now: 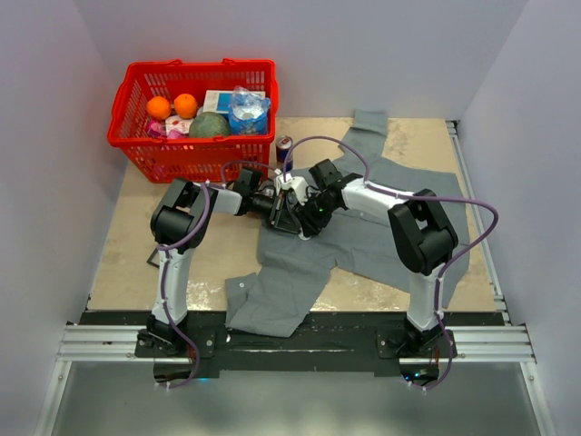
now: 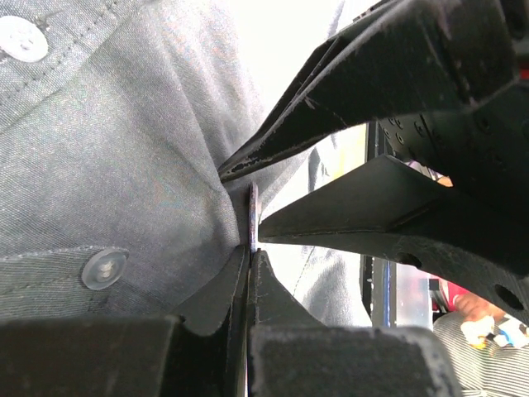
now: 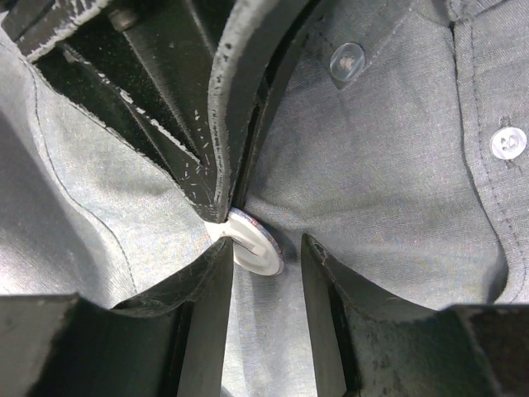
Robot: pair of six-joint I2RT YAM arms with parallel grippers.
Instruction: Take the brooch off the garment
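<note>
On the garment (image 3: pixel 397 190), left jaws pinch the brooch (image 3: pixel 258 248) — edge-on.

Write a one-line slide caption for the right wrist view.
Left gripper pinches the brooch on the grey shirt while the open right gripper straddles it.

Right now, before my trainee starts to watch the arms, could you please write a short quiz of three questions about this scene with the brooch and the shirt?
1. True or false: the right gripper has its jaws apart, and the brooch lies between its fingers.
2. Choose one: the left gripper is A) wide open, B) shut, C) out of every view.
3. Fill the gap: in the top view, the drink can stands beside the red ___.

Key: 1 true; 2 B; 3 basket.
</note>
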